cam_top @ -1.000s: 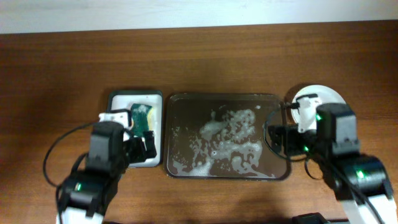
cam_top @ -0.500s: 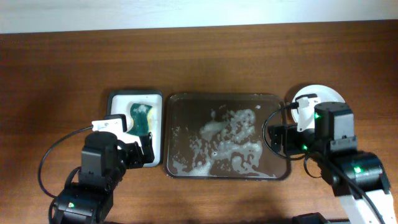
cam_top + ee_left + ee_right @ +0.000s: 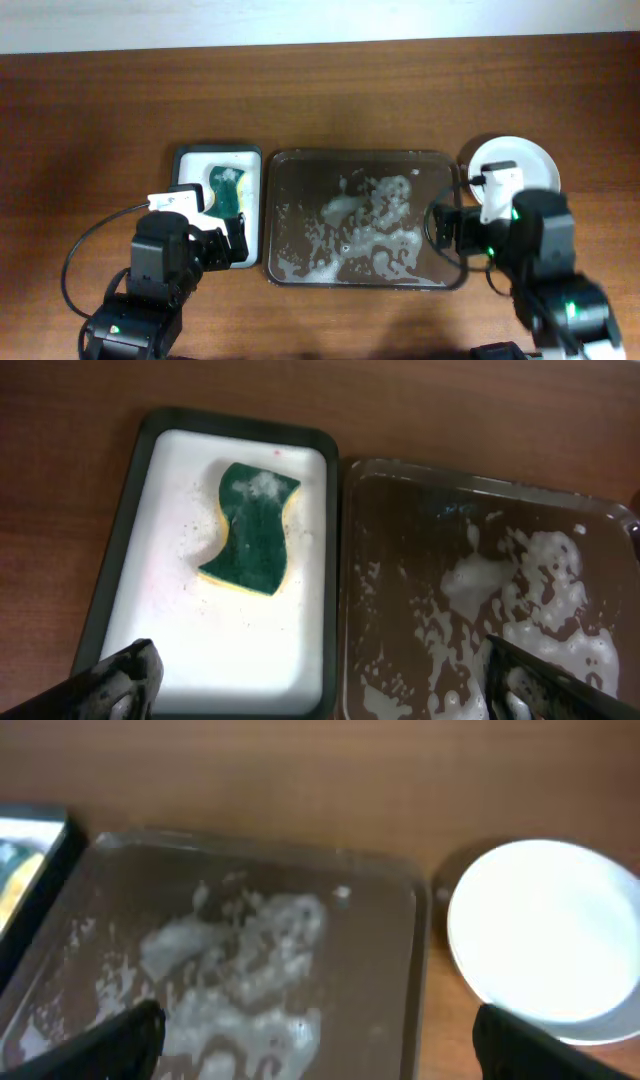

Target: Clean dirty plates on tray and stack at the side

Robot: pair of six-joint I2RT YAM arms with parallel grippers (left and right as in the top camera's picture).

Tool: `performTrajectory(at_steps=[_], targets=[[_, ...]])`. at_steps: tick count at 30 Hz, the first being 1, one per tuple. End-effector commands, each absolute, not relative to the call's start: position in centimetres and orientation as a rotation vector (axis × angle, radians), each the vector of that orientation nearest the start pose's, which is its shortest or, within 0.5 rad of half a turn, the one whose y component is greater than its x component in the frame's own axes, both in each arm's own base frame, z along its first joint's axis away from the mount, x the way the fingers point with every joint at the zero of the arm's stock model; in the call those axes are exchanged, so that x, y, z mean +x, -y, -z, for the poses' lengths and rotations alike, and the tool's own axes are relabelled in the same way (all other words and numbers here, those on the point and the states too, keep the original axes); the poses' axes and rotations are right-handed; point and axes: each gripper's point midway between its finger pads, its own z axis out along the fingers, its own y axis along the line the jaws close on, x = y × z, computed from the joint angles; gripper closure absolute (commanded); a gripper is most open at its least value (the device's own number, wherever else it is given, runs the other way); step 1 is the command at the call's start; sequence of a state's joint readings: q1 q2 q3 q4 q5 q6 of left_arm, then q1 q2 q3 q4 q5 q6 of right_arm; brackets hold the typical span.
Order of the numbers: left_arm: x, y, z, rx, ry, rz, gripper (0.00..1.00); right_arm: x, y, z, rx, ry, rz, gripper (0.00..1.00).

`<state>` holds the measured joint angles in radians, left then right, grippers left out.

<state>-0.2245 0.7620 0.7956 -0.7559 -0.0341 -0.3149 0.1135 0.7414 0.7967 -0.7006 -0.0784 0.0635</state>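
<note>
The dark brown tray (image 3: 300, 170) lies mid-table with white foam and water on its base and no plates in it; it also shows in the left wrist view (image 3: 400, 560) and the right wrist view (image 3: 390, 980). A white plate (image 3: 524, 159) sits on the table to the right of the tray, its top face clean in the right wrist view (image 3: 545, 935); I cannot tell if others lie under it. No mint green plate shows. My left gripper (image 3: 228, 240) (image 3: 320, 685) is open and empty over the edge between the two trays. My right gripper (image 3: 447, 228) (image 3: 320, 1045) is open and empty over the tray's right edge.
A small black-rimmed tray with a white inside (image 3: 190, 160) (image 3: 160, 630) stands left of the brown tray and holds a green and yellow sponge (image 3: 228, 188) (image 3: 254, 530). Bare wooden table lies beyond and in front.
My right arm has drawn back toward the front, uncovering more of the white plate. My left arm drew back from the small tray a second ago and has held still since.
</note>
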Motion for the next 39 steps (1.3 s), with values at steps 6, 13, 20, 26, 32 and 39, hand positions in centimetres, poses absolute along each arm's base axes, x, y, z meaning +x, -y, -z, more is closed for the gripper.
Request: performTrajectory(at_steps=[6, 13, 20, 26, 32, 39], targets=[[25.1, 4.9, -19.9, -0.142, -2.301, 0.231, 0.01, 24.0, -3.8, -22.1, -0.086, -1.789, -0.190, 0.01], [25.1, 4.9, -19.9, -0.142, -2.301, 0.231, 0.01, 23.6, -2.4, -23.4, -0.043, -1.555, -0.147, 0.01], [25.1, 4.9, -19.9, -0.142, -2.301, 0.231, 0.01, 23.9, -1.3, -23.3, -0.018, -1.366, -0.106, 0.01], [25.1, 4.9, -19.9, -0.142, -2.301, 0.231, 0.01, 24.4, -1.4, -20.4, -0.093, -1.449, -0.062, 0.01], [25.1, 4.9, -19.9, -0.142, -2.304, 0.230, 0.01, 24.4, -2.1, -16.0, -0.115, -1.628, -0.115, 0.01], [25.1, 4.9, -19.9, -0.142, -2.304, 0.230, 0.01, 24.4, -2.1, -16.1, -0.115, -1.626, -0.114, 0.01]])
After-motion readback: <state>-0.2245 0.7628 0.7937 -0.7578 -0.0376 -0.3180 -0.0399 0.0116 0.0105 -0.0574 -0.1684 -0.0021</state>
